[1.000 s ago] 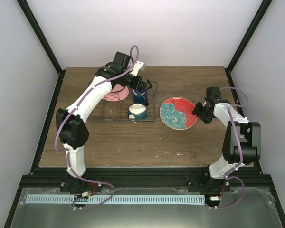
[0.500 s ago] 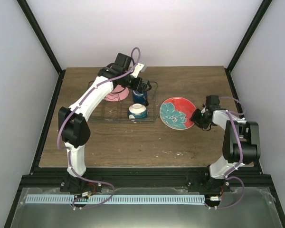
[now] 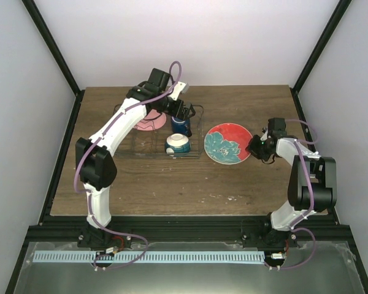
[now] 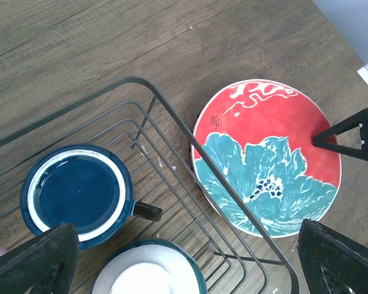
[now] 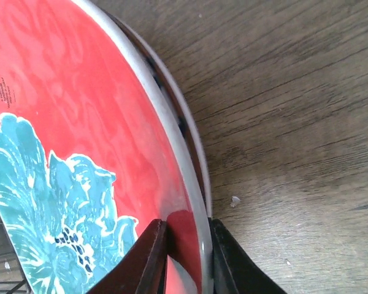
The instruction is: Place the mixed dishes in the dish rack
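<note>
The grey wire dish rack [image 3: 132,147] holds the pink plate [image 3: 148,122], the dark blue mug [image 3: 180,125] and the cream bowl [image 3: 178,144]. My left gripper [image 3: 183,111] hovers over the mug, jaws wide open and empty. In the left wrist view I see the mug [image 4: 76,193], the bowl [image 4: 147,278] and the rack's wire [image 4: 172,116]. The red plate with teal flowers [image 3: 227,144] lies right of the rack. My right gripper [image 3: 256,147] is shut on its right rim [image 5: 187,257]. The striped plate's rim [image 5: 183,125] peeks out beneath it.
The dark wooden table [image 3: 172,184] is bounded by black frame posts [image 3: 52,55] and white walls. The rack's right corner [image 4: 282,263] stands close to the red plate's left edge [image 4: 199,153]. My right gripper shows at the plate's far rim in the left wrist view [image 4: 349,135].
My right gripper has closed in on the red plate's right rim, and the plate has shifted a little left toward the rack. The left arm has barely moved.
</note>
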Tool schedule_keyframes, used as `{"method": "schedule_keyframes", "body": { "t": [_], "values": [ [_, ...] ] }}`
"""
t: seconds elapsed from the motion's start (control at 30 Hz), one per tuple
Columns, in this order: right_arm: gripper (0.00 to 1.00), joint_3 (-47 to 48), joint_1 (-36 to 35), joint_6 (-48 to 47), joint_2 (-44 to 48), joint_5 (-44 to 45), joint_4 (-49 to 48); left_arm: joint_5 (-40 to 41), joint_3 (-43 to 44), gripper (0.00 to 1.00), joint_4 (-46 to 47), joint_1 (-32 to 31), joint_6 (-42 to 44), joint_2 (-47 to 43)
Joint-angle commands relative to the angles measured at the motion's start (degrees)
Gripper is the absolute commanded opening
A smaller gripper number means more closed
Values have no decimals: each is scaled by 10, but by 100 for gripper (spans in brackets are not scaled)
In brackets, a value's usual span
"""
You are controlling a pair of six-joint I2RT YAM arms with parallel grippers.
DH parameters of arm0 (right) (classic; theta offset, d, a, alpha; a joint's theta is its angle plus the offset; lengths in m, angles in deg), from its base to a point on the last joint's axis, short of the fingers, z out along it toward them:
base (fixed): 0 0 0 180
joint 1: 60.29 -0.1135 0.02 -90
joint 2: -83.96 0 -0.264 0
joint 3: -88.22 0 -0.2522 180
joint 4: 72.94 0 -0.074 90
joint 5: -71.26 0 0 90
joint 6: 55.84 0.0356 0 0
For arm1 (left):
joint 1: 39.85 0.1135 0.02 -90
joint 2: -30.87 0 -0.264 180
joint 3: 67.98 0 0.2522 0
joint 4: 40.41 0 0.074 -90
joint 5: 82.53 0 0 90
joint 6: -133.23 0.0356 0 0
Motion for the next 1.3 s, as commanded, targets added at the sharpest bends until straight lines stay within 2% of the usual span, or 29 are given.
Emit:
{"method": "schedule_keyframes", "body": {
  "t": [0.0,0.17,0.4,0.8,1.07,1.27],
  "values": [
    [6,33,-1,-39,20,57,57,4,16,99,-5,1,8,9],
    [3,41,-1,-49,25,68,82,4,15,99,-4,1,9,10],
    [1,23,-1,-45,39,53,60,4,12,99,-2,1,9,11],
    [1,-9,6,15,84,9,-83,-20,22,100,-5,7,-10,5],
    [1,-81,63,86,96,-96,-213,-29,26,100,-12,13,-15,6],
    [1,-108,86,110,102,-147,-261,-37,30,100,-12,15,-19,11]
  ]
}}
